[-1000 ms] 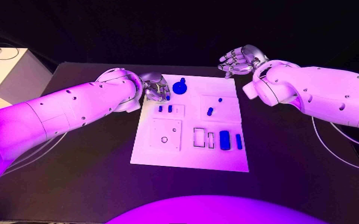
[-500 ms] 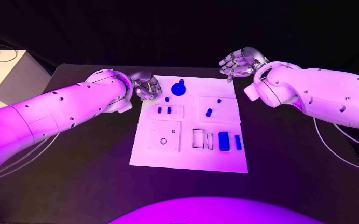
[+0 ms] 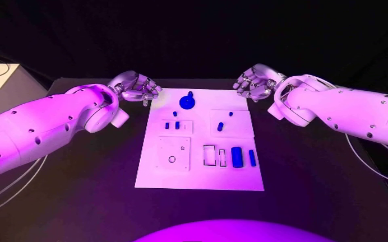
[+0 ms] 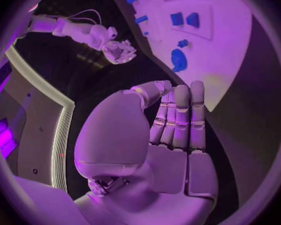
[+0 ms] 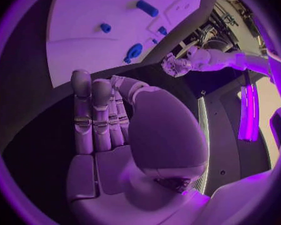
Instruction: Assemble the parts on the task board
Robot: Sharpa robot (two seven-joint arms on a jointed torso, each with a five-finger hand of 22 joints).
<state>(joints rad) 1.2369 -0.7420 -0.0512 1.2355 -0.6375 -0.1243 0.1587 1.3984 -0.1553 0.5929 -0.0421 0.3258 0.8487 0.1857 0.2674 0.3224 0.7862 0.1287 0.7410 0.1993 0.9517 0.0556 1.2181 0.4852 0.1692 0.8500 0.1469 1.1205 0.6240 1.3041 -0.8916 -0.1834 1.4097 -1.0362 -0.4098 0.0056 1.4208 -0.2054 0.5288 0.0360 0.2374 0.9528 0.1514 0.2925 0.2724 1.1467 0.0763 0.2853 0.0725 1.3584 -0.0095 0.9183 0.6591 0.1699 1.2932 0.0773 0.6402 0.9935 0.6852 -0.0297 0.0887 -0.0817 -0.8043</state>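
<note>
Assembly looks barely begun, or between steps: both hands hang off the task board [image 3: 199,141], which lies in the middle of the black table [image 3: 97,169], and neither holds a part. The left hand [image 3: 135,88] hovers beside the board's far left corner, fingers straight and close together in its wrist view, empty. The right hand [image 3: 254,83] hovers off the far right corner, fingers likewise extended side by side, nothing in them.

On the board, a round blue knob-like part [image 3: 186,102] sits near the far edge. Two small blue blocks [image 3: 172,125] stand in a raised oblong plate toward the left edge, and a short blue peg [image 3: 219,125] lies on a similar plate toward the right edge. Near the right edge, closer to the near side, a long blue rounded bar [image 3: 237,157] and a slimmer blue bar [image 3: 252,156] lie beside two open rectangular slots [image 3: 209,154].

The board reads as smooth, hard, matte white plastic; the parts look rigid and slick, small enough to need a fingertip pinch. My guess is that the next move calls for one hand to come in over the board, pinch a loose piece and align it with its slot.
</note>
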